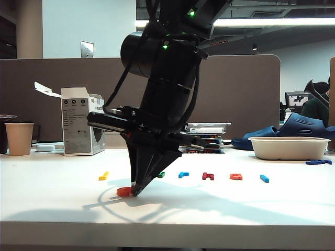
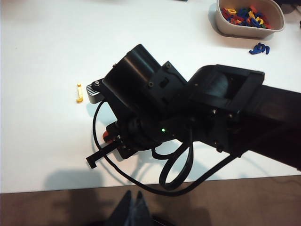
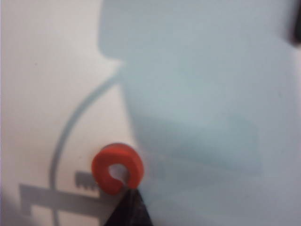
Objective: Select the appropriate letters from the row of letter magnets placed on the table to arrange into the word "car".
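Exterior view, left to right: paper cup (image 1: 19,138), white carton (image 1: 82,128), yellow letter (image 1: 103,176) on the table (image 1: 52,204). Next I see the orange "c" (image 1: 123,192) lying flat near the front edge, my right gripper (image 1: 137,191) tip-down at its edge, fingers pressed together, pinching it. Then the rest of the row: green, light blue "r" (image 1: 183,174), dark red, orange "a" (image 1: 236,177), blue bar. Bowl (image 1: 289,148) far right. Left gripper (image 2: 130,212): its dark fingers look pressed together, holding nothing.

Bright ceiling strip light (image 1: 272,22) glares overhead; the arm's broad shadow falls across the table (image 1: 52,204) toward its front edge. Right wrist view: soft, blurred close-up.
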Action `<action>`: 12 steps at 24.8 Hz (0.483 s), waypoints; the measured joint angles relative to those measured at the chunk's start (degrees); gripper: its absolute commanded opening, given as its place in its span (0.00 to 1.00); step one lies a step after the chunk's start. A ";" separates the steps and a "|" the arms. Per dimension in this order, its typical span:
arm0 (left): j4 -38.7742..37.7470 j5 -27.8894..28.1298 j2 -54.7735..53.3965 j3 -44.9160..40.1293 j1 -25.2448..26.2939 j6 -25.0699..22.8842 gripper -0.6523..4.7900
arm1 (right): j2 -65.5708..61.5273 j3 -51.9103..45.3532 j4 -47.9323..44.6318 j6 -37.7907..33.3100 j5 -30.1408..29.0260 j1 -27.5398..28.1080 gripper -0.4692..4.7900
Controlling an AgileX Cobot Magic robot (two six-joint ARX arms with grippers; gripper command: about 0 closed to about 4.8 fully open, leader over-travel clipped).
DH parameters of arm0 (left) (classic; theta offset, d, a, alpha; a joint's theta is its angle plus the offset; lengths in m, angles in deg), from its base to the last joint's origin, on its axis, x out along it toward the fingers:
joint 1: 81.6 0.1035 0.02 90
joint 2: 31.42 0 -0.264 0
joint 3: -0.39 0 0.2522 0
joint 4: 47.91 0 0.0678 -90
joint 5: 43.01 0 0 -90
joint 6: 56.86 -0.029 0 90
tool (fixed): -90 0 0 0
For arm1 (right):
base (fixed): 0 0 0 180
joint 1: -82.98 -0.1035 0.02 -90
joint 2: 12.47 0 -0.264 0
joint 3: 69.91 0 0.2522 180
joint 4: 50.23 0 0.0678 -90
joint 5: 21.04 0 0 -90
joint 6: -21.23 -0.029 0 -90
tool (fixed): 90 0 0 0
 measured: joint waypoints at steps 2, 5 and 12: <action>0.00 0.00 0.00 0.00 0.00 0.00 0.11 | 0.00 0.00 -0.44 0.09 0.00 0.02 0.09; 0.00 0.00 0.00 0.00 0.00 0.00 0.11 | 0.00 0.00 -0.92 0.17 0.02 0.13 0.09; 0.00 0.00 0.00 0.00 0.00 0.00 0.11 | 0.00 0.00 -1.07 0.92 1.11 0.74 0.09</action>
